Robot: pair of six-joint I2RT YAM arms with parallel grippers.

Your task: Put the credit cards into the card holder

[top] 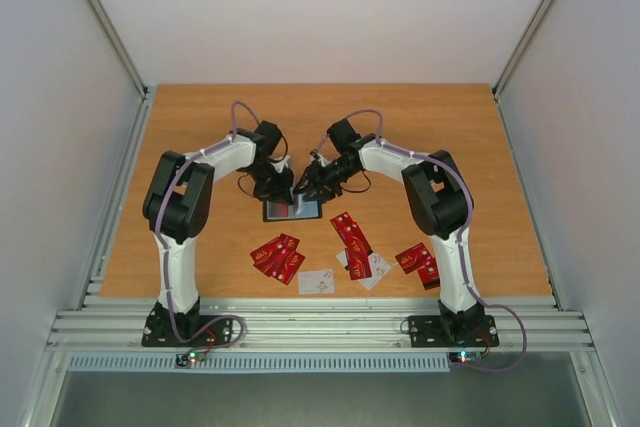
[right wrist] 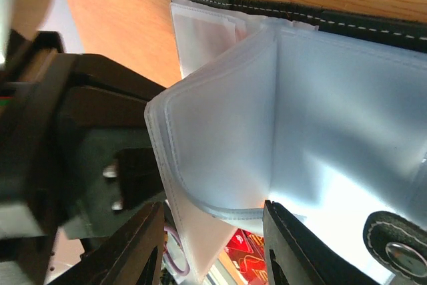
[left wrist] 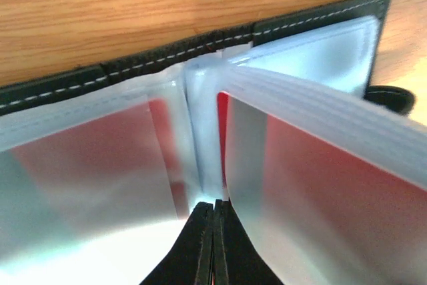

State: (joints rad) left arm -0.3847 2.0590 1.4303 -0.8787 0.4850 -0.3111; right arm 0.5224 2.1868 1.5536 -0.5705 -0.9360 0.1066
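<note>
Nearest, strewn along the near edge of the bench: the credit cards, mostly red with small pale marks. Three overlapping clumps, one left of the middle, one at the middle, one toward the near right corner. Between the clumps, two white ones lying flat.

Just beyond, about the middle of the bench: the card holder, lying open and flat. Black outer skin, white stitching along the rim. Inside, a booklet of frosted clear sleeves, bound at the centre fold. Red glowing through the sleeves on both sides of that fold in the left wrist view. One sheaf of sleeves lifted off the rest and curling upward. At one short end, a black snap tab with a metal stud.

On the holder, reaching in from the left: the left gripper, clenched. Fingers pressed flat together, nothing seen between them, tips down at the foot of the centre fold.

Reaching in from the right: the right gripper, fingers parted about halfway, the raised sheaf standing between them. Pinched or merely propped, cannot tell.
</note>
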